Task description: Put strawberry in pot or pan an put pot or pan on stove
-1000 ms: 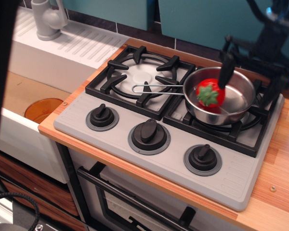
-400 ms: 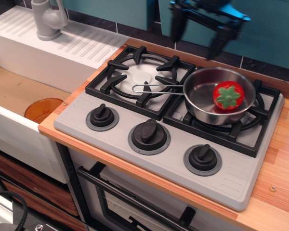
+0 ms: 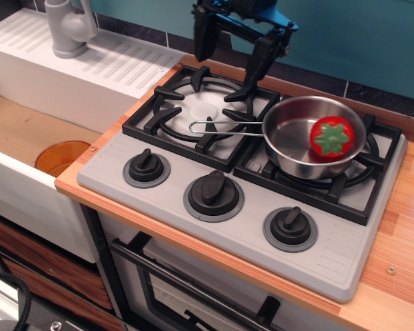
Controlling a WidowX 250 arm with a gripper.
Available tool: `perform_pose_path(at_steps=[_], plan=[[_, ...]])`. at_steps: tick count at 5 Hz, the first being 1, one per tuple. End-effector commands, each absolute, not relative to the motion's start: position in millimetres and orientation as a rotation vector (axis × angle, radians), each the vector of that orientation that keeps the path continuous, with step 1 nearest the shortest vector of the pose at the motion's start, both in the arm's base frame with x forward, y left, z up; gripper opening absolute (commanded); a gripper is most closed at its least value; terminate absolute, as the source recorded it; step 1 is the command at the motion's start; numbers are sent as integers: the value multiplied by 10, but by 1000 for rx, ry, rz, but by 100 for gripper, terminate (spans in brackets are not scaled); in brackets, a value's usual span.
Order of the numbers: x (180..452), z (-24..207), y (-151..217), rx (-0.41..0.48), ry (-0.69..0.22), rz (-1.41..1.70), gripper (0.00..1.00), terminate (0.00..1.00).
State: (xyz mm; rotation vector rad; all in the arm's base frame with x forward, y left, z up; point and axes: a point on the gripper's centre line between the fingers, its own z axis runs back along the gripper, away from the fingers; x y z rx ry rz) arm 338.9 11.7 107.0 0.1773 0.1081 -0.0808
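The red strawberry (image 3: 331, 138) with its green cap lies inside the shiny steel pan (image 3: 290, 148), against its right wall. The pan sits on the right burner of the grey stove (image 3: 159, 189), its wire handle (image 3: 224, 125) pointing left over the left burner. My gripper (image 3: 230, 47) hangs above the back of the left burner, open and empty, its two black fingers (image 3: 259, 58) spread wide. It is well clear of the pan, up and to its left.
Three black knobs (image 3: 213, 187) line the stove's front. A white sink unit (image 3: 90, 76) with a grey tap (image 3: 67, 27) stands to the left. An orange round object (image 3: 62, 157) lies low at the left. The wooden counter (image 3: 407, 234) runs along the right.
My gripper let go of the strawberry, rose out of the pan and moved left over the left burner. The strawberry rolled to the pan's right side.
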Motion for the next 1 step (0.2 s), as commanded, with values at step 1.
perform_pose_path(at_steps=[1], plan=[[3443,1227,125,168,30,-63,100,100]])
